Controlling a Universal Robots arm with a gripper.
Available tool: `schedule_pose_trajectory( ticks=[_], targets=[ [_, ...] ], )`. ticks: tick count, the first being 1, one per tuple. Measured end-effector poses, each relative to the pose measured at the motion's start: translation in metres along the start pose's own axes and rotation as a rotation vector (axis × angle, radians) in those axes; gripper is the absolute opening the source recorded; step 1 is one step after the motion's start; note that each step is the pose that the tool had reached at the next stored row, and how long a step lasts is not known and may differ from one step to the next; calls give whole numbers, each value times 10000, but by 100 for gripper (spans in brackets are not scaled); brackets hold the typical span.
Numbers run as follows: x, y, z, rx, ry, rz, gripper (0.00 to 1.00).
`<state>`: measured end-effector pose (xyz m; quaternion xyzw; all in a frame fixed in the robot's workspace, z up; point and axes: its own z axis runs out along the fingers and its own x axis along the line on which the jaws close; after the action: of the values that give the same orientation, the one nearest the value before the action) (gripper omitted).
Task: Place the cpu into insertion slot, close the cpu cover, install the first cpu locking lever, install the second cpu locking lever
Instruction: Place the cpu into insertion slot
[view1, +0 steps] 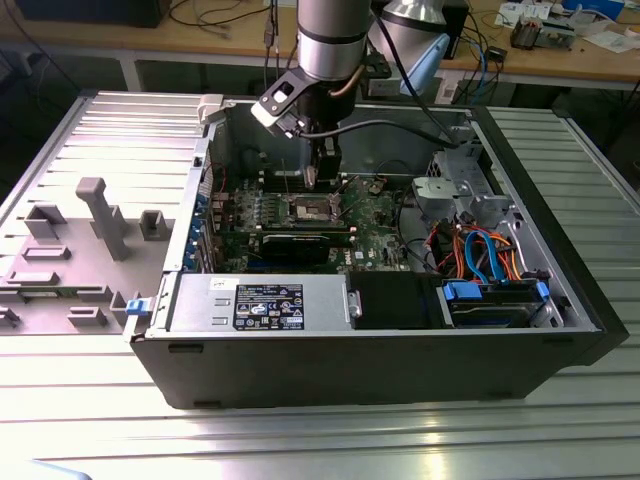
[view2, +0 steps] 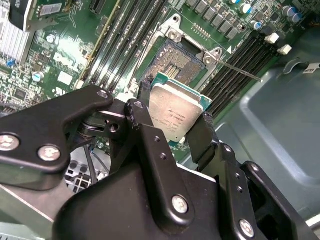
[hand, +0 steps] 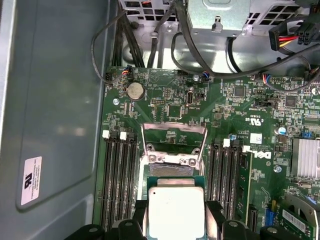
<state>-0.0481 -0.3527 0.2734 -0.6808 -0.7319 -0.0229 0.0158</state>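
Note:
In both wrist views my gripper (view2: 174, 119) (hand: 176, 216) is shut on the cpu (view2: 175, 106) (hand: 176, 209), a flat square chip with a dull silver top, one black finger (view2: 202, 134) on each of two opposite edges. The chip hangs just above the insertion slot (view2: 175, 59) (hand: 170, 170), whose dark pin field lies bare. The cpu cover (hand: 173, 127) stands swung up from its hinge at the slot's edge. A thin lever rod (view2: 240, 70) sticks out beside the slot. In the exterior view the gripper (view1: 322, 182) reaches down into the open case over the slot (view1: 312, 209).
Long black memory slots (hand: 119, 180) (hand: 225, 175) flank the slot on the green motherboard (view1: 382, 214). Case walls surround it, with a power supply (view1: 265, 305) in front, and a drive cage (view1: 470, 195) and bundled cables (view1: 480, 255) at the exterior view's right. A grey fixture tray (view1: 60, 260) lies outside.

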Motion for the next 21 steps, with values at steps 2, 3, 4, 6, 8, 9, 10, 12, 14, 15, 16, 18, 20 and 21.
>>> schedule_pose_trajectory(
  ticks=[2, 3, 4, 6, 8, 9, 10, 12, 14, 15, 16, 18, 20, 21],
  targets=[
    [0, -1, 23, -9, -2, 185, 54],
    [11, -1, 46, -13, -2, 230, 54],
    [18, -1, 66, -12, -4, 231, 54],
    [41, 0, 109, -12, -3, 235, 54],
    [60, 1, 145, -14, -2, 260, 54],
    [62, 2, 159, -16, -4, 331, 54],
    [61, 2, 170, -21, -6, 412, 54],
    [69, 1, 201, -27, -8, 539, 54],
    [70, -1, 204, -27, -8, 538, 54],
    [72, -30, 206, -28, -7, 538, 54],
    [74, -59, 207, -29, -7, 538, 54],
    [74, -61, 207, -28, -7, 538, 54],
    [75, -65, 207, -28, -7, 539, 54],
    [75, -66, 207, -28, -7, 538, 54]
  ],
)
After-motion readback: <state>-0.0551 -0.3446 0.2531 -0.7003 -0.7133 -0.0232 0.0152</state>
